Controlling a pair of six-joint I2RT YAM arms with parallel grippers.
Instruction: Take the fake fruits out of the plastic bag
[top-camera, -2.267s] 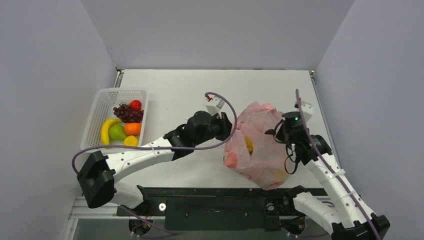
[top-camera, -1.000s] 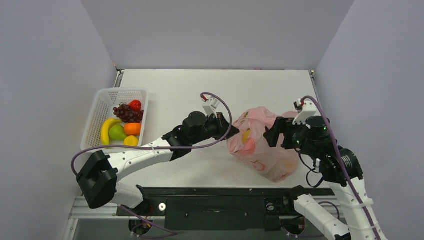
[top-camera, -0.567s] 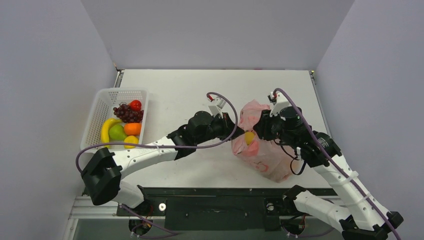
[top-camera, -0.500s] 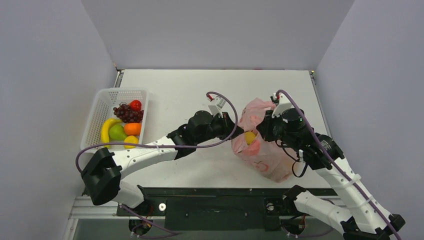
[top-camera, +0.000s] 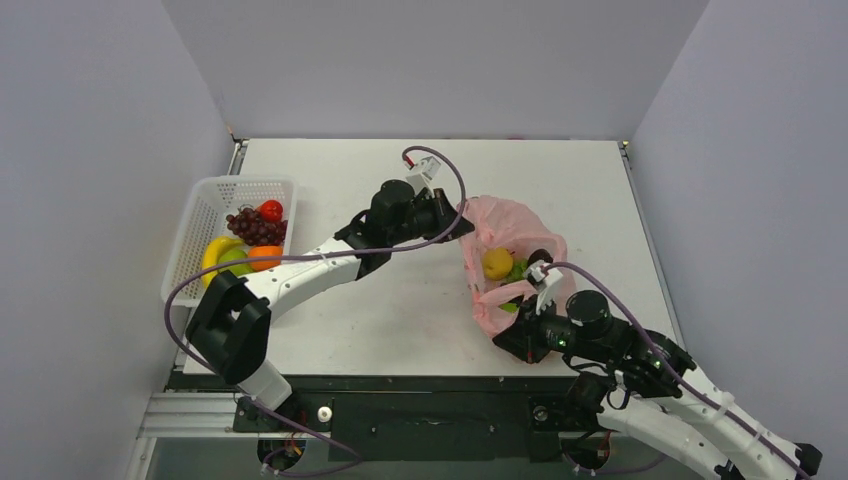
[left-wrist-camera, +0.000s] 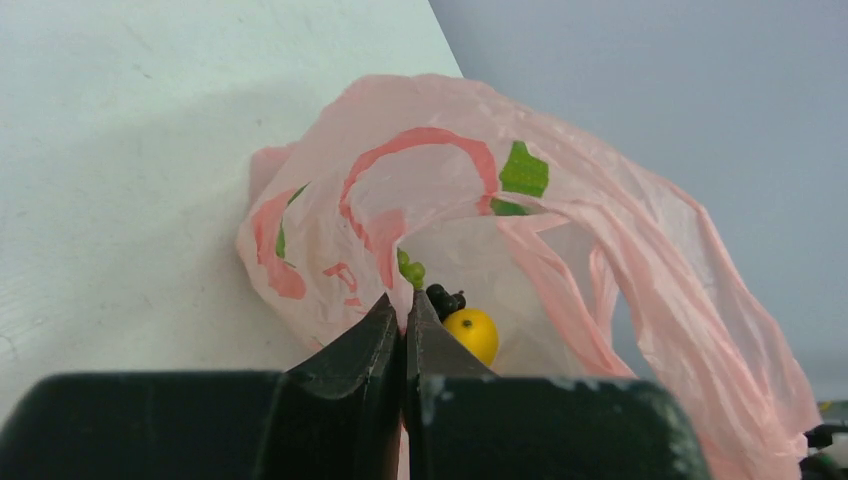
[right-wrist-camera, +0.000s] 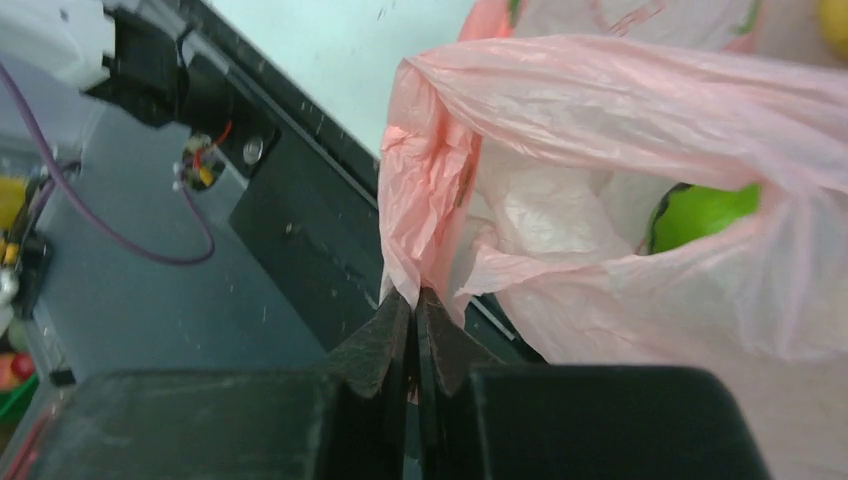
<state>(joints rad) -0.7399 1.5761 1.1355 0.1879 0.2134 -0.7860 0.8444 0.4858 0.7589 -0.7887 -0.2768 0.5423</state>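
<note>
The left hand (left-wrist-camera: 403, 300) is closed, its tips pinching the far rim of a thin, translucent pink plastic bag (left-wrist-camera: 430, 190) with red and green prints. The right hand (right-wrist-camera: 413, 295) is clamped on the bag's near edge, by the black front rail (right-wrist-camera: 300, 230). Between them the bag's mouth gapes over the right half of the white surface (top-camera: 350, 170), with a glossy yellow lemon (top-camera: 497, 263) and a green fruit (top-camera: 517, 270) inside. Well apart on the left, a white mesh basket (top-camera: 215, 195) holds purple grapes (top-camera: 255, 226), a yellow banana (top-camera: 210, 258) and an orange (top-camera: 264, 257).
</note>
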